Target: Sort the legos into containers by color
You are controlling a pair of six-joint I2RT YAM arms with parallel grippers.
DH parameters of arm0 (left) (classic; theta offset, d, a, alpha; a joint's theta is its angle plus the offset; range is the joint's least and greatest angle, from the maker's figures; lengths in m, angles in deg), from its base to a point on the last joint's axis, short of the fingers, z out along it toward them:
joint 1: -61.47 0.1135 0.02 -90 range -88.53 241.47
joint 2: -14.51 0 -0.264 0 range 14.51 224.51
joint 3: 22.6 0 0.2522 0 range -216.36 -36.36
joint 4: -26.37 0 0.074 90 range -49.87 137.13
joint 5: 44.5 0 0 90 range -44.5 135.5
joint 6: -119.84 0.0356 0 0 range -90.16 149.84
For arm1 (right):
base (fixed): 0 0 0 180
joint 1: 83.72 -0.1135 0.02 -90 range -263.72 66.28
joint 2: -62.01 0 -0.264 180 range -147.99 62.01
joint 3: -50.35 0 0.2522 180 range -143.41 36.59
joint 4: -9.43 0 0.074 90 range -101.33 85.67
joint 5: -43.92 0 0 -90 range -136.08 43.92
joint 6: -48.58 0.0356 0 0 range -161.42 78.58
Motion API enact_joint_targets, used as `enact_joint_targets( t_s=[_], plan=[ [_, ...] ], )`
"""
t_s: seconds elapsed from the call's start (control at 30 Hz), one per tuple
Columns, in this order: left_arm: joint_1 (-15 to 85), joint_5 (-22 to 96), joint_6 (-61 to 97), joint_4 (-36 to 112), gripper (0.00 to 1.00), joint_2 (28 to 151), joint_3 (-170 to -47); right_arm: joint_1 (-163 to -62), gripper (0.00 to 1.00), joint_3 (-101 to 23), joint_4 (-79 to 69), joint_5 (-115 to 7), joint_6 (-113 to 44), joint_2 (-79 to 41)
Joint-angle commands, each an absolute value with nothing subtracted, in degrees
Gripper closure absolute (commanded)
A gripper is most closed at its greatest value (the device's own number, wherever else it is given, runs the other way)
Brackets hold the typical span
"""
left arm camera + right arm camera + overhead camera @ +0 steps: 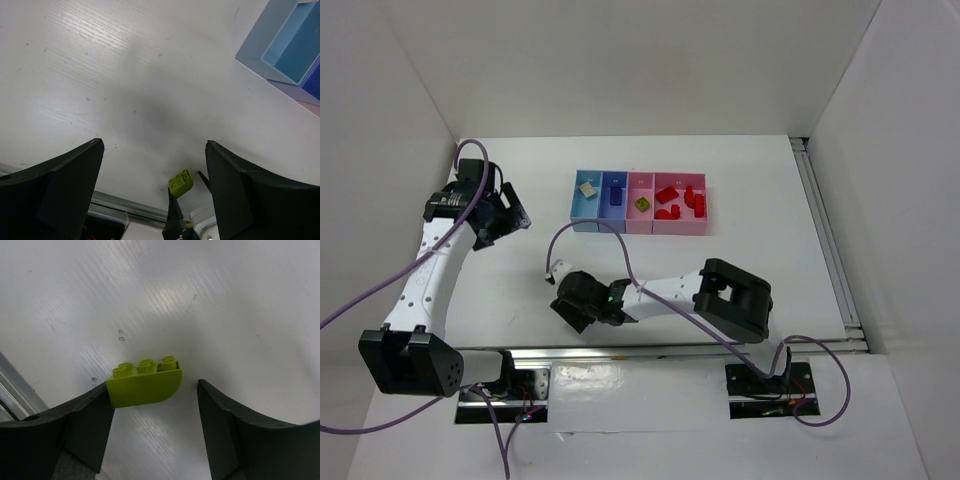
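A lime green lego (145, 382) lies on the white table between the fingers of my right gripper (153, 390). Its left finger touches the brick and the right finger stands a gap away, so the jaws are open. The same lego (181, 183) shows in the left wrist view; the top view hides it under my right gripper (582, 300). My left gripper (505, 215) hangs open and empty left of the containers (576, 200). A beige lego (588, 187) sits in the light blue tray, a dark blue one (616, 193) in the periwinkle tray, a green one (642, 204) in the narrow pink tray and several red legos (680, 198) in the wider pink tray.
A metal rail (660, 349) runs along the table's near edge, close in front of the right gripper. Another rail (825, 240) lines the right side. White walls enclose the table at the back and both sides. Purple cables (590, 228) loop over the arms.
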State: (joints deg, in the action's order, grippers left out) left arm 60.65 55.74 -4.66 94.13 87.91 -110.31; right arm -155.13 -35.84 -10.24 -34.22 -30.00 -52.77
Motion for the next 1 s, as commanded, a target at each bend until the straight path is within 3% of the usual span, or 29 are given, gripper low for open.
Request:
enact_joint_targets(
  t_s=[0.0,0.13,0.47,0.5,0.53,0.63,0.8,0.97],
  plan=[
    [61.03,55.35,-3.73,93.83,0.06,86.4,-111.42,-156.13,0.3,-37.76,-6.88,-31.93,-30.43,-53.65],
    [61.03,55.35,-3.73,93.83,0.06,86.4,-111.42,-156.14,0.36,-37.77,-6.26,-30.52,-30.95,-53.65],
    [61.03,55.35,-3.2,93.3,0.06,86.4,-111.42,-156.14,0.35,-40.32,-6.79,-28.76,-31.49,-56.64],
    [61.03,55.35,-3.2,93.3,0.06,86.4,-111.42,-156.14,0.42,-40.32,-6.79,-28.76,-31.49,-56.64],
    [61.03,55.35,-3.2,93.3,0.06,86.4,-111.42,-156.14,0.42,-40.32,-6.79,-28.15,-31.49,-56.64],
    [61.03,55.35,-3.2,93.3,0.06,86.4,-111.42,-156.14,0.55,-40.32,-7.84,-26.31,-31.49,-55.86],
    [61.03,55.35,-3.2,93.3,0.06,86.4,-111.42,-156.14,0.55,-43.56,-12.85,-20.77,-30.96,-52.43],
    [61.03,54.82,-3.2,93.3,0.06,86.4,-111.42,-149.3,0.55,-45.42,-19.35,-17.51,-29.03,-46.9]
  ],
)
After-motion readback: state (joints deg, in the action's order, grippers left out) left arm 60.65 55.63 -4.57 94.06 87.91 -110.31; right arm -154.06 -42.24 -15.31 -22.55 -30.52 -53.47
